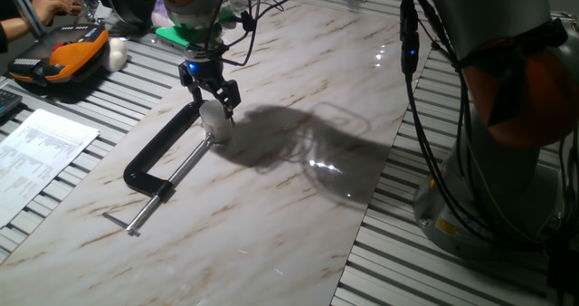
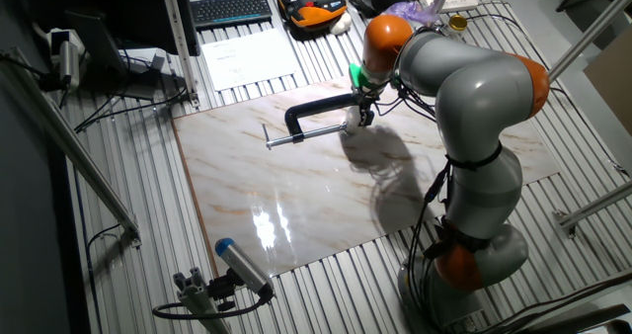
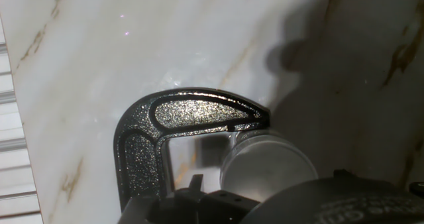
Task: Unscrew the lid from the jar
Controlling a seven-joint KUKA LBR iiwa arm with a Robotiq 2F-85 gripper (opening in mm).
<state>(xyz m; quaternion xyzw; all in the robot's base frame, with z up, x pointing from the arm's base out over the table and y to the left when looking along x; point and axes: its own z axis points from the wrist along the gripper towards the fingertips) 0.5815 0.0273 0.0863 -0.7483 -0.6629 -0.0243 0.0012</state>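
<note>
Gripper (image 1: 215,109) fingers open at the white flat-topped lid (image 3: 267,163), jar clamped in black C-clamp (image 3: 156,134).

Rough matt black clamp (image 3: 156,134), glossy marble tabletop (image 3: 99,45)

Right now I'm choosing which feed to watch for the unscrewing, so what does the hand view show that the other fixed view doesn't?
Only the hand view shows the lid from above, round and pale, tight against the black C-clamp jaw. Only the other fixed view shows the whole arm, the clamp's screw handle, the papers and the orange case. Both show the clamp on the marble board; neither settles whether the gripper is closed.
</note>
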